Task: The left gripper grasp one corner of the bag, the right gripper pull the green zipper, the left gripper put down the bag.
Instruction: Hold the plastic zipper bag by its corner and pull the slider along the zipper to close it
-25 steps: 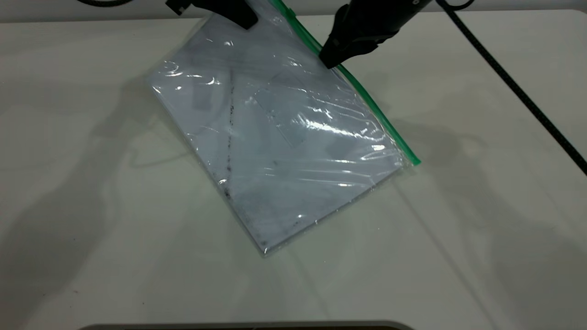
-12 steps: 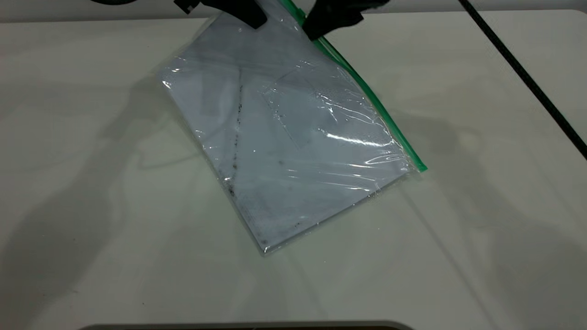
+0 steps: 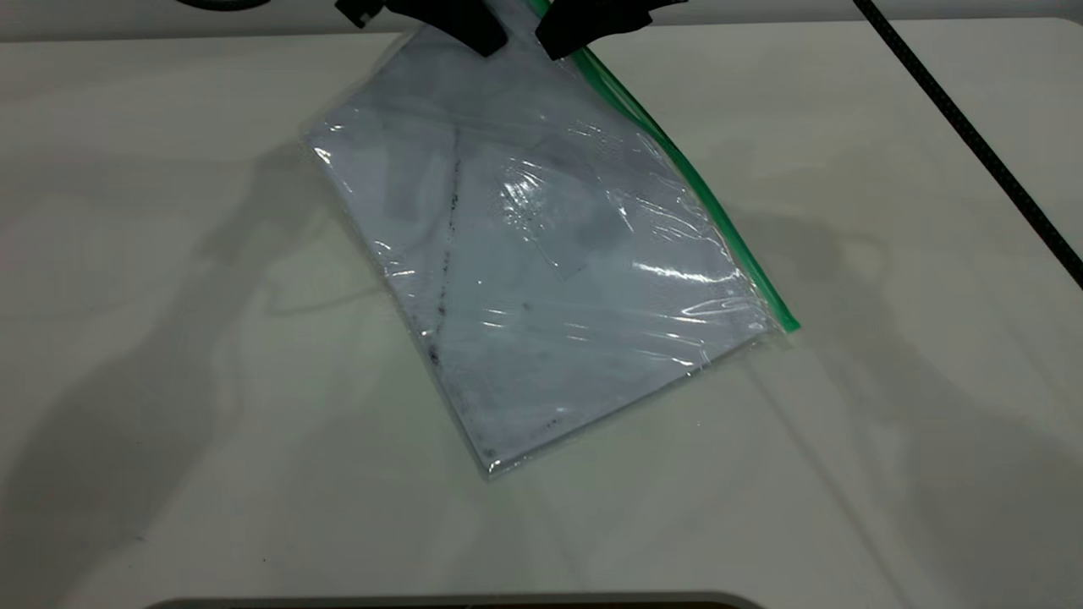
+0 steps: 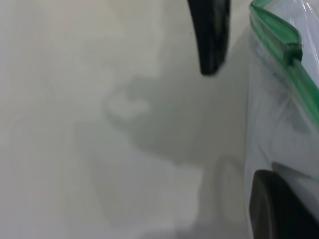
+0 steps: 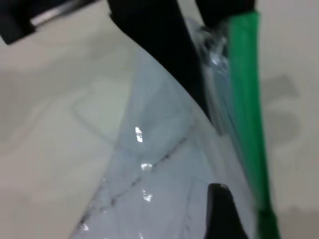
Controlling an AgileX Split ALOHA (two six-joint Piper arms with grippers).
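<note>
The bag [image 3: 541, 279] hangs tilted, with its top corner lifted and its low corner resting on the table. My left gripper [image 3: 470, 25] is at the top edge of the exterior view, shut on the corner of the bag [image 5: 234, 25] where the green zipper [image 3: 702, 211] ends. My right gripper [image 3: 563, 38] is right beside it at the top end of the zipper and is open. One of its fingers [image 5: 222, 211] stands a small gap from the strip. It also shows in the left wrist view [image 4: 209, 45], apart from the slider tab [image 4: 292, 50], which is free.
The pale table [image 3: 169, 338] spreads all round the bag. The right arm's black braided cable [image 3: 973, 135] runs diagonally across the back right. A dark rim [image 3: 457, 602] shows at the near edge.
My right gripper has slid up along the green strip towards my left gripper, fast at first and then slowly. The bag has shifted a little to the right.
</note>
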